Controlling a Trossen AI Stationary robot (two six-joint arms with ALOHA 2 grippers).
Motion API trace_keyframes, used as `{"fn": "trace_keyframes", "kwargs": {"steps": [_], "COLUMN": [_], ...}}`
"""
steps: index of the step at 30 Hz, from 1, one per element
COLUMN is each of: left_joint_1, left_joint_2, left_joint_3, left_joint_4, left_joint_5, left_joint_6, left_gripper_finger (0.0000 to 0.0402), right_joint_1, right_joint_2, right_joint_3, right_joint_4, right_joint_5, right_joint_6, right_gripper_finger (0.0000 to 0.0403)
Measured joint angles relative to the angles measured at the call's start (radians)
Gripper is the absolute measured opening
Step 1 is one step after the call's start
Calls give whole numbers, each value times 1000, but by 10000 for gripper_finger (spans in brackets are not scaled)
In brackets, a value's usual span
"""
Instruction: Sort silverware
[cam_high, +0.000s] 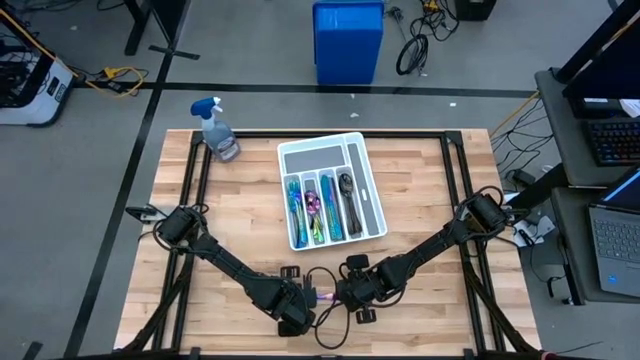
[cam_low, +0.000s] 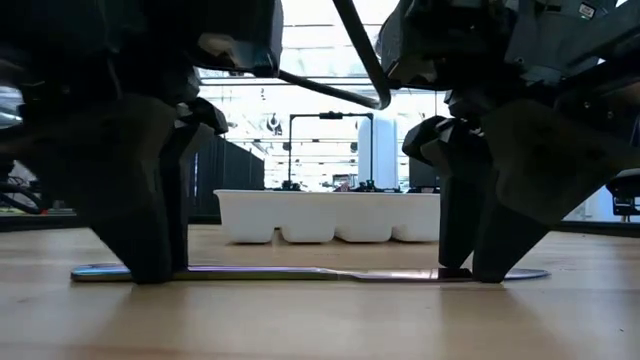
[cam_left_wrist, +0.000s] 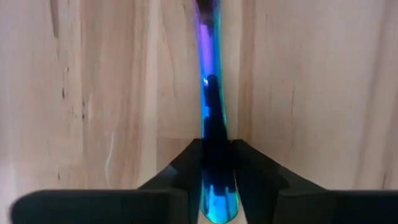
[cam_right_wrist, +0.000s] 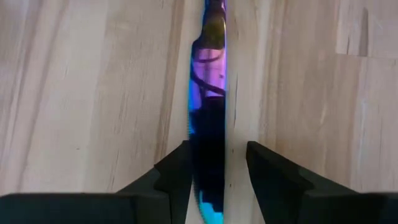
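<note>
Knife (cam_low: 310, 272) flat on table (cam_high: 240, 225); L end effector (cam_left_wrist: 217, 177) clamps handle, R end effector (cam_right_wrist: 219, 168) open.

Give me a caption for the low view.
Both grippers, left and right, straddle an iridescent knife lying flat on the wooden table.

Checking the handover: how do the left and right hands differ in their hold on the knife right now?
The left hand has its fingers closed against the knife; the right hand shows a gap beside the blade. The left hand is at the handle end, the right hand at the blade end. Both stand down at the wooden table, straddling the same knife.
</note>
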Motion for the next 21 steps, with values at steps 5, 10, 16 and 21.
{"fn": "trace_keyframes", "kwargs": {"steps": [5, 10, 16, 21], "left_joint_1": [5, 6, 7, 4], "left_joint_2": [-1, 0, 0, -5], "left_joint_3": [0, -1, -1, 30], "left_joint_4": [14, 11, 4, -41], "left_joint_5": [-39, -57, -50, -36], "left_joint_6": [-3, 2, 1, 0], "left_gripper_finger": [7, 0, 0, 0], "right_joint_1": [0, 0, 0, 0], "right_joint_2": [-1, -6, -6, -9], "right_joint_3": [0, 0, 0, 0], "right_joint_4": [2, 9, -1, -26], "right_joint_5": [5, 10, 12, 11], "right_joint_6": [0, 9, 11, 11], "right_gripper_finger": [136, 136, 136, 136]}}
